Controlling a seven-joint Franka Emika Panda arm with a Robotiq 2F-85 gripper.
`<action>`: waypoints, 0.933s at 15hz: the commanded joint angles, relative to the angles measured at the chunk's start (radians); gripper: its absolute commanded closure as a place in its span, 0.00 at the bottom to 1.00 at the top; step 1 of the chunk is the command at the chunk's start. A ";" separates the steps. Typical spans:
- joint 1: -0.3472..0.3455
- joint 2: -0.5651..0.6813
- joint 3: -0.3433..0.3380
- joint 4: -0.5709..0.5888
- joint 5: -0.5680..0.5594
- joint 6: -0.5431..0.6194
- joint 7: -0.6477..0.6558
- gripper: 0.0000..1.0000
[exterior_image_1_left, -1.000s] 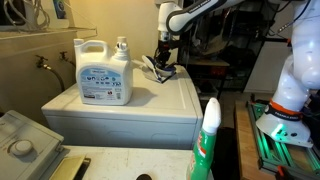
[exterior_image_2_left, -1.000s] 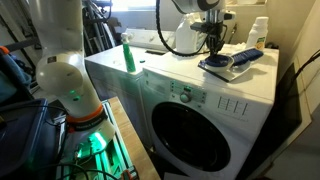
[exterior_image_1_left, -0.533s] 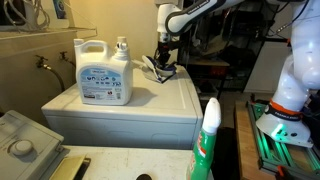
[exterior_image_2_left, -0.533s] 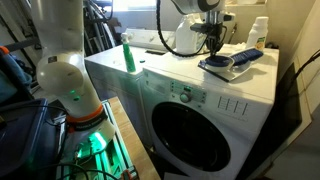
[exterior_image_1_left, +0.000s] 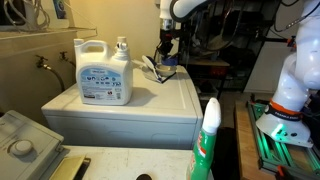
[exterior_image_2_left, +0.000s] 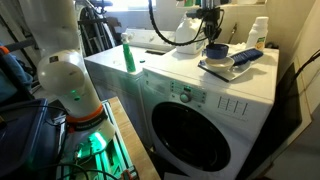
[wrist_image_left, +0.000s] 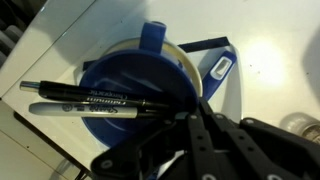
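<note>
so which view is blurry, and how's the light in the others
wrist view: the hand is a dark soft blur, while the markers across the blue cup look fairly sharp; in an exterior view warm yellow light falls around the detergent jug; in an exterior view bright backlight washes out the area above the washer.

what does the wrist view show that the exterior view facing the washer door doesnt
Only the wrist view: two marker pens resting across the round blue plastic cup.
Only that exterior view: the white washing machine's round door and a green bottle standing on the surface next to the machine.
Both: the blue cup, the white dustpan with a dark blue edge beneath it, and the gripper above the cup.
</note>
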 joint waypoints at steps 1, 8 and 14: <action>0.033 -0.118 0.017 -0.082 -0.025 -0.078 0.008 0.96; 0.113 -0.206 0.128 -0.197 -0.011 -0.120 0.101 0.96; 0.142 -0.140 0.169 -0.272 -0.006 -0.008 0.218 0.96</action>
